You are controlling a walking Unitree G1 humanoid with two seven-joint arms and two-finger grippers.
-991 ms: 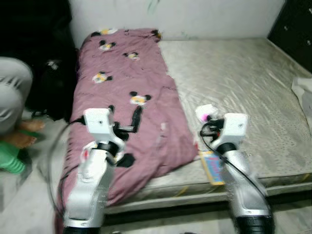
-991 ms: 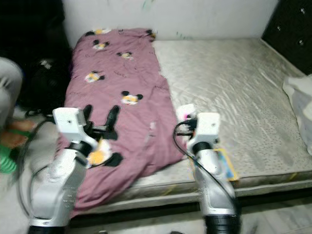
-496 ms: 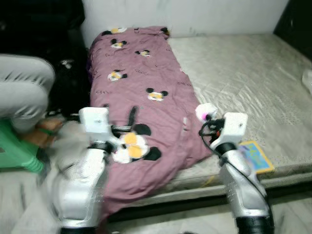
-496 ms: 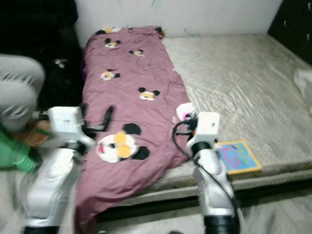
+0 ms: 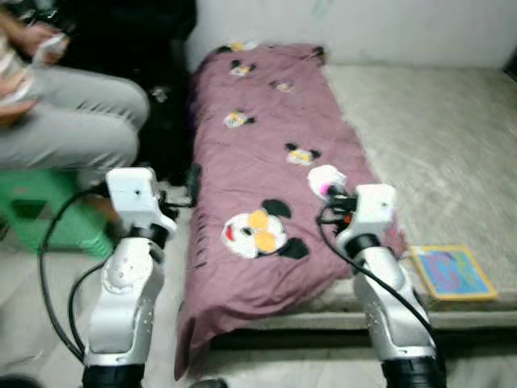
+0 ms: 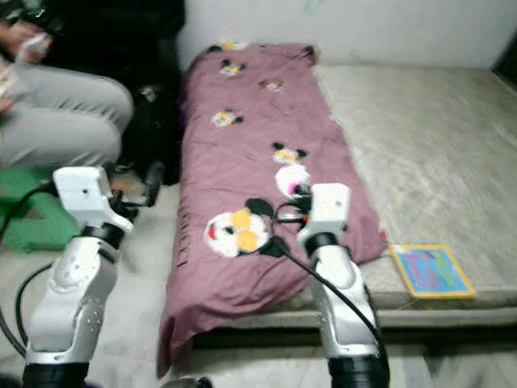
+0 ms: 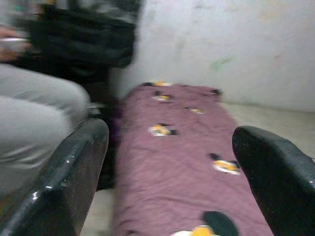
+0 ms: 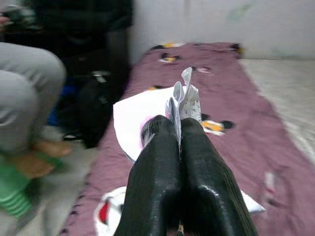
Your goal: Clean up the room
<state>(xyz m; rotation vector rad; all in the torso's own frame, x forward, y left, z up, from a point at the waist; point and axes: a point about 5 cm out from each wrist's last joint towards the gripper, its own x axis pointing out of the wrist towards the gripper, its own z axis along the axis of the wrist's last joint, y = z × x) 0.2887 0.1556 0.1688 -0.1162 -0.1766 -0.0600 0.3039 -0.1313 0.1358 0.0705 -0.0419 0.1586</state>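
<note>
A: Above the near half of the bed, between the two arms: what in the right gripper (image 8: 178, 123)?

B: Pinched fully closed on a crumpled white paper (image 8: 142, 110) with a pink patch. Held in the air over the maroon blanket (image 5: 266, 162), near its big cartoon face, well clear of the cloth.

A: And the left gripper (image 7: 170, 147)?

B: Spread wide, holding nothing. Raised over the floor just left of the bed, aimed along the blanket toward the far wall.

A: Handling of the paper?

B: Probably very light, thin and floppy. Likely to tear or slide out rather than break, so no need for force. Caught at a bunched fold, which looks a sound place to grip; a flat single edge would slip more easily.

A: Direction and long axis?

B: Crumpled tip standing up past the fingertips and pointing away from the wrist, toward the far end of the bed. Wider flap fanned out to one side of the fingers. Too rumpled for a clear long axis; hard to tell.

A: Anything else around?

B: Bare grey mattress (image 5: 436, 153) to the right of the blanket, a yellow-edged book (image 5: 451, 272) lying flat at its near edge, right of the right arm. At far left, a seated person (image 5: 73, 133) on a green stool (image 5: 32, 214).
</note>
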